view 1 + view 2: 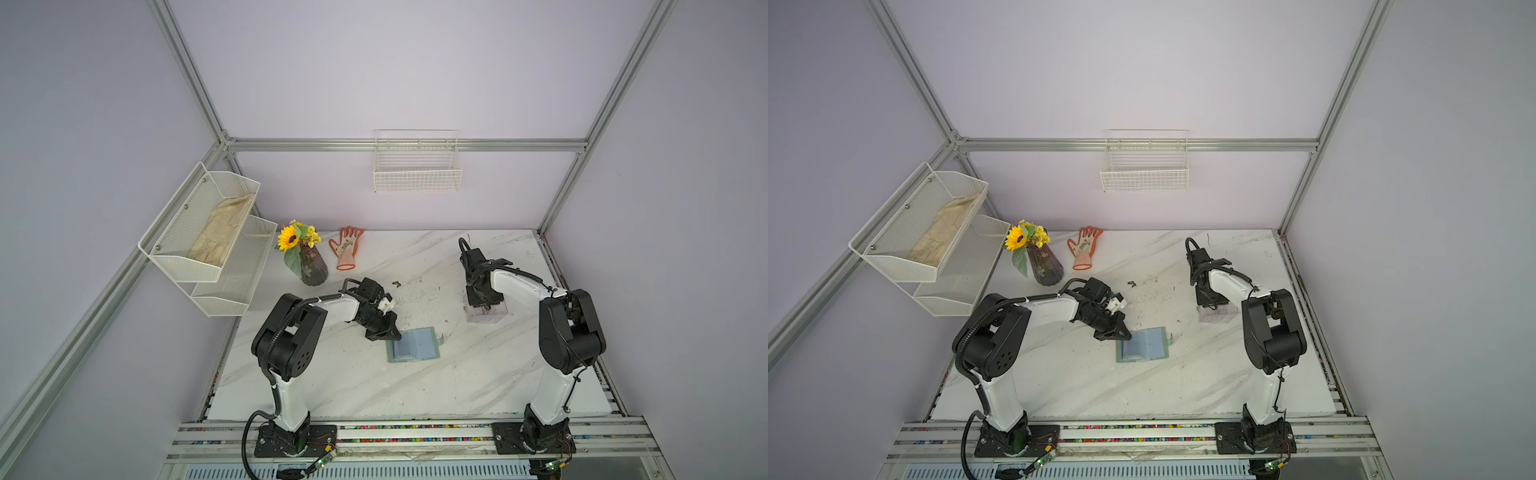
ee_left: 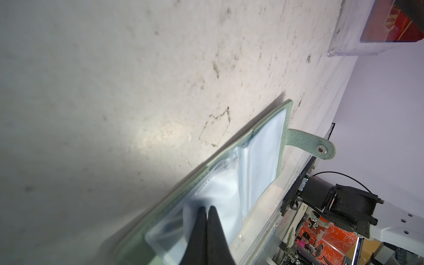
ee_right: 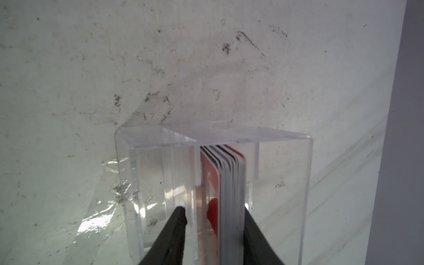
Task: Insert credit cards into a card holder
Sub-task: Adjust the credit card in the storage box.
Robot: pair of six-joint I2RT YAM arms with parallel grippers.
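Two tools split the work: the left tool (image 2: 206, 209), tips pressed together, bears on a clear sleeve of the card holder (image 1: 415, 345), seemingly pinning it open at the middle of the surface (image 1: 374, 386). The right tool (image 3: 213, 218), spread, straddles the credit cards (image 3: 229, 165) standing in a clear box (image 3: 146, 172) near the right edge, likely to pick one.

The card holder (image 1: 412, 345) lies open on the table (image 1: 353, 390). The left gripper (image 1: 384, 332) sits at its ten o'clock corner, and the right gripper (image 1: 484, 306) hangs over a clear box (image 1: 494, 319) at two o'clock.
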